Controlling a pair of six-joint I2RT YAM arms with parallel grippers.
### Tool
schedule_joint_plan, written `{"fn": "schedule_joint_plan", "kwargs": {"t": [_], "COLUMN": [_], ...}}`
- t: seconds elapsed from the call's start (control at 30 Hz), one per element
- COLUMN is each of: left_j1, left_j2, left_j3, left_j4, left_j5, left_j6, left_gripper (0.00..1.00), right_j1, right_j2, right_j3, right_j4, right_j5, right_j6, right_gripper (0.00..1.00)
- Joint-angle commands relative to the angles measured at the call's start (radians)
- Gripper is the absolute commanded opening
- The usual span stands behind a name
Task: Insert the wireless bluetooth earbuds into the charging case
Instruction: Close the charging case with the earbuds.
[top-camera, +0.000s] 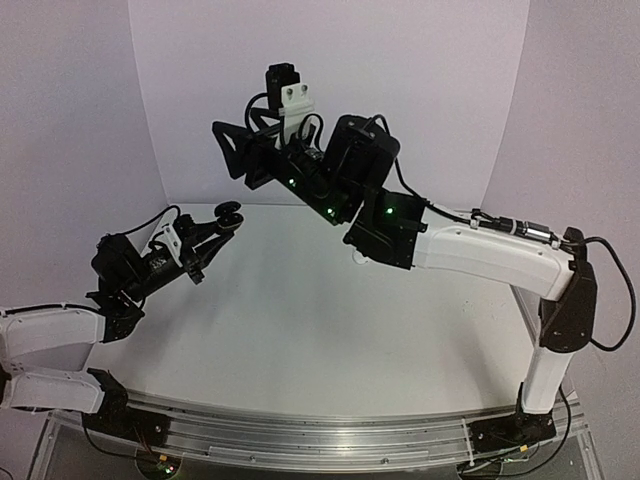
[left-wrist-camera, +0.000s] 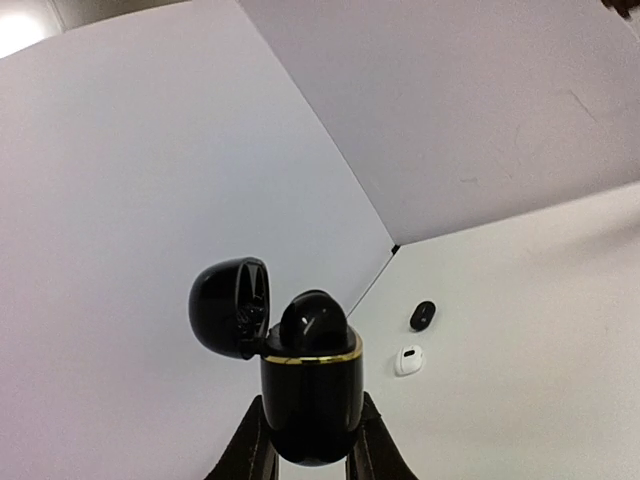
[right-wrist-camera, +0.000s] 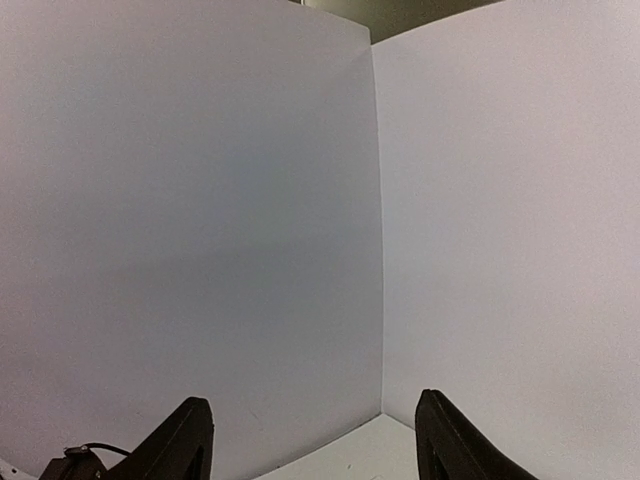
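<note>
My left end effector (left-wrist-camera: 312, 445) pinches the open black gold-banded plastic charging case (left-wrist-camera: 310, 390); I should bring my spread, empty right end effector (right-wrist-camera: 315, 450) to the case to take it over.

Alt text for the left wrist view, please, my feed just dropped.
The left gripper holds a black, gold-rimmed case upright, its lid open to the left, a dark rounded shape in its top. Beyond, on the table near the wall corner, lie one black bud and one white bud, apart.
</note>
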Motion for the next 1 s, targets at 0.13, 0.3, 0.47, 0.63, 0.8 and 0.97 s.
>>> {"fn": "schedule_joint_plan", "kwargs": {"t": [0.13,0.3,0.47,0.63,0.8,0.97], "left_j1": [0.005,0.005,0.005,0.005,0.005,0.005], "left_j2": [-0.043,-0.039,-0.018,-0.011,-0.023,-0.029], "left_j3": [-0.062,-0.061,-0.078,-0.045,-0.013,0.008], "left_j4": [-0.078,-0.063,-0.031,-0.031,-0.065,-0.120], "left_j5": [0.105,0.099,0.077,0.016,-0.005,0.020], "left_j6": [0.620,0.714,0.801,0.715,0.601,0.495], "left_gripper": [0.00,0.00,0.00,0.00,0.00,0.00], "right_j1": [-0.044,-0.052,-0.058,-0.058,-0.059,-0.069], "right_j2": [0.064,0.082,0.061,0.011,-0.036,-0.051], "right_j3": [0.080,0.049,0.002,-0.120,-0.163,-0.087], "right_j4": [-0.321,-0.375,-0.416,-0.458,-0.498,-0.499], "right_j5": [0.060,0.014,-0.089,-0.097,-0.059,-0.026], "right_j6": [0.153,0.172,0.164,0.213,0.206,0.167], "right_gripper": [0.68,0.68,0.68,0.67,0.67,0.70]}}
